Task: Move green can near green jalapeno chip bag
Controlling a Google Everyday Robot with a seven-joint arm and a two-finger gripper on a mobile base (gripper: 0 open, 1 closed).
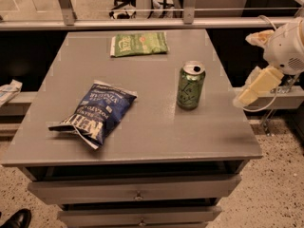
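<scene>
Tabletop [156, 132] grey, floor [280, 179] speckled; we see the gripper [259, 84] off its three o'clock edge, state impossible to tell.

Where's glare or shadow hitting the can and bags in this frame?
Camera view: warm, dim light overall. The green can catches a highlight on its silver top; its label is readable. The green jalapeno chip bag looks evenly lit, no glare. The blue chip bag throws a thin shadow at its near edge. The gripper, beyond the table on its right side, shows pale against dark background.
</scene>
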